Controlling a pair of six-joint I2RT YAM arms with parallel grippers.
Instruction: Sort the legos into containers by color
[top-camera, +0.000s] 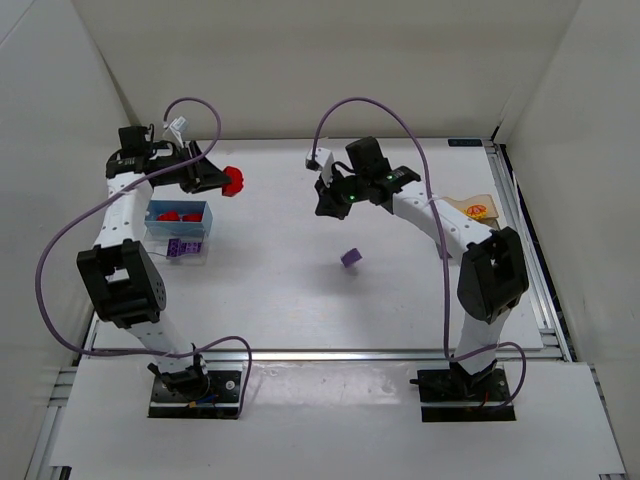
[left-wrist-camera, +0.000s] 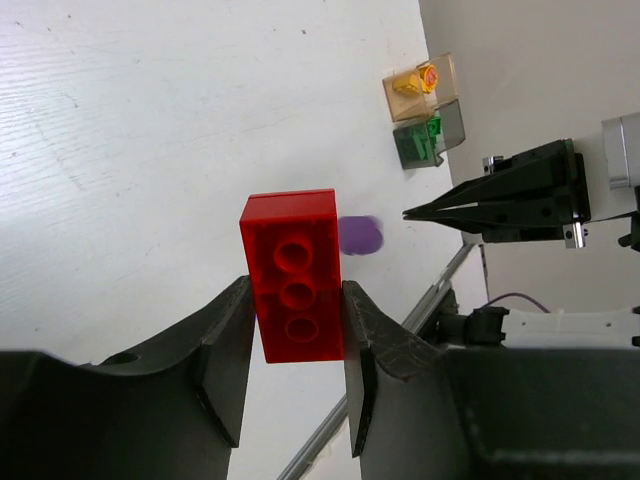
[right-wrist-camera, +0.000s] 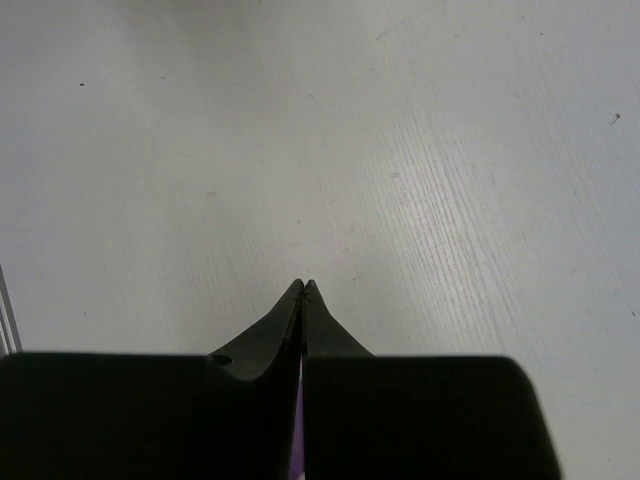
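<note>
A red lego, a brick with three round holes showing, is pinched between the fingers of my left gripper and held above the table; from above the red lego sits at the tip of my left gripper, at the back left. A purple lego is loose in the air above mid-table, and the left wrist view shows the same purple lego blurred. My right gripper hangs behind it, apart from it, shut and empty; the right wrist view has my right gripper with its tips touching.
A blue container holding red legos and a clear container holding purple ones stand at the left edge. A tan container with yellow-orange legos and a dark-clear container with a green one stand at the far right.
</note>
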